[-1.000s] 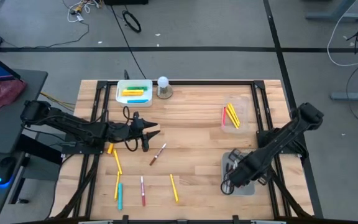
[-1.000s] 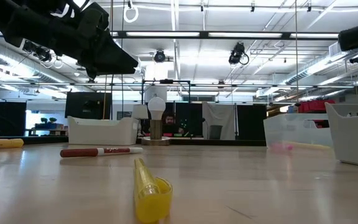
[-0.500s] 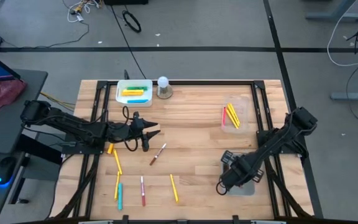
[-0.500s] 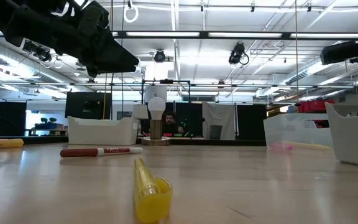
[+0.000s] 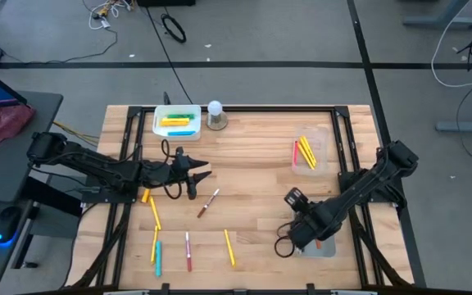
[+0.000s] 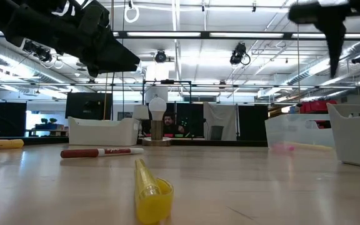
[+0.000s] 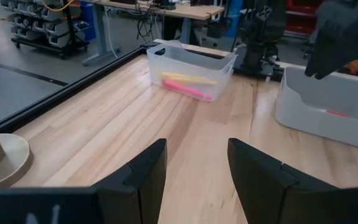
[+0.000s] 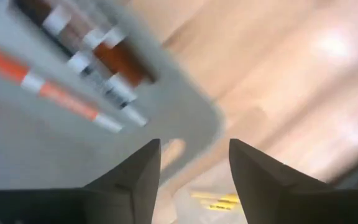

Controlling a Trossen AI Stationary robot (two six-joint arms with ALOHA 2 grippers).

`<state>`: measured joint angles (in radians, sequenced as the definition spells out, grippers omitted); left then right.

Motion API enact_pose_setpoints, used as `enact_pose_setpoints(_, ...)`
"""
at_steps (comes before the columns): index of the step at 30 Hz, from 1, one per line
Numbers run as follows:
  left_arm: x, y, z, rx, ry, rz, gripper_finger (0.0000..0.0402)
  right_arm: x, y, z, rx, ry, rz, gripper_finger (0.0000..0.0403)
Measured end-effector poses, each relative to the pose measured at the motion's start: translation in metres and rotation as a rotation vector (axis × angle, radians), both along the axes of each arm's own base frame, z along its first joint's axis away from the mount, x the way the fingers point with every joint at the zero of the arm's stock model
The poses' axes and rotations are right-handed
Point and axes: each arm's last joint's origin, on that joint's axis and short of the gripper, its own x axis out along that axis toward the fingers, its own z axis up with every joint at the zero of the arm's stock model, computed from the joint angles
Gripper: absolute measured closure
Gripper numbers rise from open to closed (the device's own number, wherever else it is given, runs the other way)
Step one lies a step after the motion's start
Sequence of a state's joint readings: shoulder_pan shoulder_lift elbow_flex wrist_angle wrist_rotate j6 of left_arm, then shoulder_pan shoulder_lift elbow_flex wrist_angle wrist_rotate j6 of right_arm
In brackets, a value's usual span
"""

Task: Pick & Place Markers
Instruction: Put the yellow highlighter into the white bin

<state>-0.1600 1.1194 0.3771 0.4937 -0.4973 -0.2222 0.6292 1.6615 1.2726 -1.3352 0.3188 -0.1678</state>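
Observation:
Several markers lie flat on the wooden table (image 5: 252, 176): a white one with a red cap (image 5: 208, 202), yellow ones (image 5: 230, 247) (image 5: 154, 215), a teal one (image 5: 158, 258) and a pink one (image 5: 188, 250). My left gripper (image 5: 199, 174) (image 7: 194, 168) hovers open above the table, just left of the white marker. My right gripper (image 5: 304, 207) (image 8: 194, 168) stands open and empty at the left edge of the near-right bin (image 5: 322, 244). Orange-and-white and brown-and-white markers (image 8: 73, 74) lie in that bin.
A far-left bin (image 5: 177, 120) holds yellow and blue markers. A right bin (image 5: 310, 152) holds yellow and red ones. A white ball-topped round object (image 5: 215, 115) stands beside the far-left bin. Bare wood lies in the table's middle.
My right gripper has swung from over the near-right bin toward the table's left edge, and its wrist has turned. In the low view its fingers now hang down into the picture at the upper right. The markers on the table have kept their places.

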Motion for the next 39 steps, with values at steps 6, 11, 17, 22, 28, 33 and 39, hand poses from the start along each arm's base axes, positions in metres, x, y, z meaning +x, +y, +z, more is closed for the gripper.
enact_pose_setpoints(6,0.001,-0.001,0.004,0.000,-0.037,-0.009,0.0225,0.016,0.007,0.029,0.053,-0.338,-0.363,0.0228)
enact_pose_setpoints(11,0.001,-0.008,0.006,0.037,-0.051,-0.047,0.0225,0.037,0.007,0.018,0.088,-0.713,-0.545,0.0241)
enact_pose_setpoints(17,-0.001,-0.025,0.017,0.126,-0.127,-0.139,0.0225,0.060,-0.014,-0.040,0.169,-0.958,-0.546,0.0244)
enact_pose_setpoints(22,-0.002,-0.041,0.027,0.216,-0.147,-0.191,0.0225,0.076,-0.046,-0.068,0.477,-1.067,-0.477,0.0244)
enact_pose_setpoints(28,-0.001,-0.070,0.047,0.303,0.048,-0.172,0.0225,0.082,-0.085,-0.077,0.670,-1.091,-0.471,0.0244)
enact_pose_setpoints(33,-0.007,-0.089,0.058,0.242,0.173,-0.067,0.0225,0.087,-0.099,-0.083,0.793,-1.007,-0.407,0.0244)
enact_pose_setpoints(39,-0.016,-0.104,0.039,0.057,0.257,-0.038,0.0225,0.090,-0.102,-0.093,0.796,-0.972,-0.373,0.0233)
